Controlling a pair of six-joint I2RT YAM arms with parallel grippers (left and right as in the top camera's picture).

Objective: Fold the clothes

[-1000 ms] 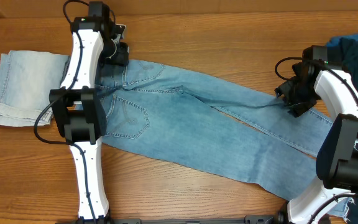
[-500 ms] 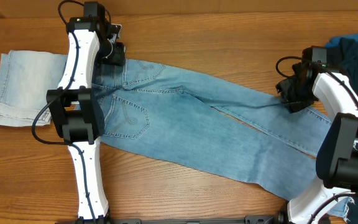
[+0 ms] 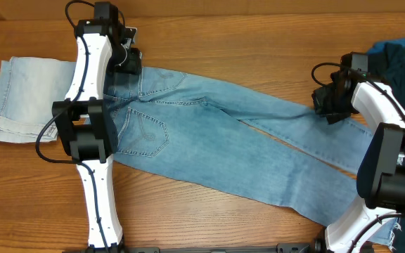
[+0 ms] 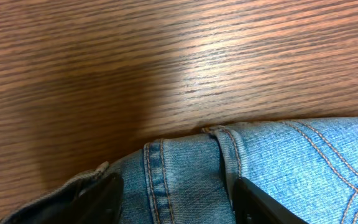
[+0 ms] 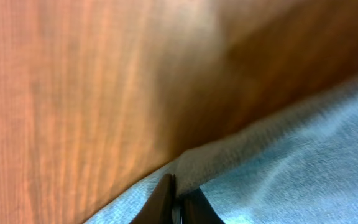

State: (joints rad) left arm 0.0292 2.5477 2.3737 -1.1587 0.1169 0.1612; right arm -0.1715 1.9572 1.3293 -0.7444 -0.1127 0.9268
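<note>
At 9 o'clock, a folded pale denim piece [image 3: 23, 98] lies on the table [image 3: 245, 35]. Left fingers [image 3: 128, 62], apart astride the waistband of the jeans [image 3: 209, 140], have barely moved within the last second. Right fingers [image 3: 327, 105], clamped on the upper leg's edge, have crept toward 12 o'clock. The jeans, spread diagonally across centre, appear to be tautening for folding. A dark garment [image 3: 399, 60] at 2 o'clock crowds the right arm.

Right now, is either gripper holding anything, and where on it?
Right gripper is pinched shut on the jeans, at the edge of one leg. Left gripper straddles the waistband, fingers apart, not clamped.
</note>
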